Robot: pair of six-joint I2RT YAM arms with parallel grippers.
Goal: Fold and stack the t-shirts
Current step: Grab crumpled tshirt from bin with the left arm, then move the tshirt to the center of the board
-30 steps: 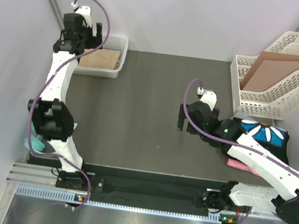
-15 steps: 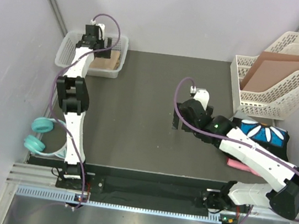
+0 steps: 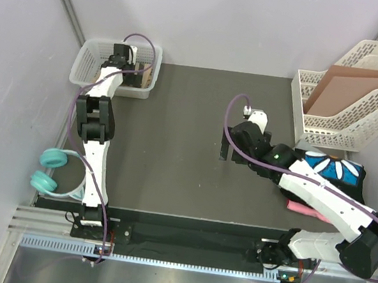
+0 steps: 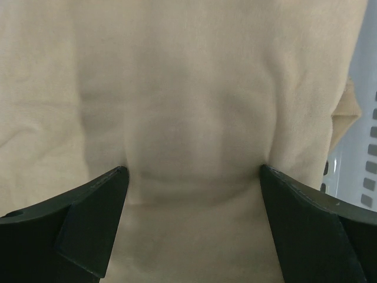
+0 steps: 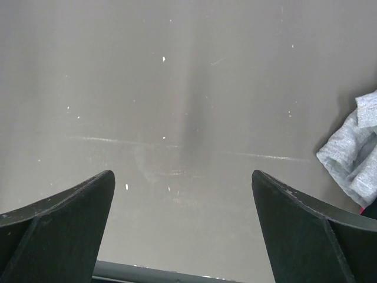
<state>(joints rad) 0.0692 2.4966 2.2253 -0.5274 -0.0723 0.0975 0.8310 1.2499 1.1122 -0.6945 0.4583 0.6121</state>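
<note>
The left arm stretches straight out to the far left corner, its wrist tipped down into a white lattice basket [image 3: 86, 64]. The left gripper [image 4: 193, 171] is spread wide over the tan t-shirt [image 4: 188, 88], a soft, matte cloth with shallow creases that fills the wrist view. Both black fingertips seem to meet the fabric, which puckers faintly between them, but nothing is pinched. The right arm is bent at the elbow and reaches in toward the middle of the table [image 3: 170, 125]. The right gripper [image 5: 182, 172] is also spread wide and carries nothing; below it lies only the dark, smooth, lightly scuffed mat. A rumpled edge of the grey t-shirt [image 5: 353, 159] shows at the right of that wrist view, well outside the fingers. Under the right forearm lies a pile at the table's right edge — the black t-shirt with white daisy petals [image 3: 333, 169] above, the pink t-shirt [image 3: 303, 209] peeking out at its near side. Behind the pile stands a white perforated file rack [image 3: 345, 135] holding a stiff brown cardboard sheet [image 3: 348, 83].
</note>
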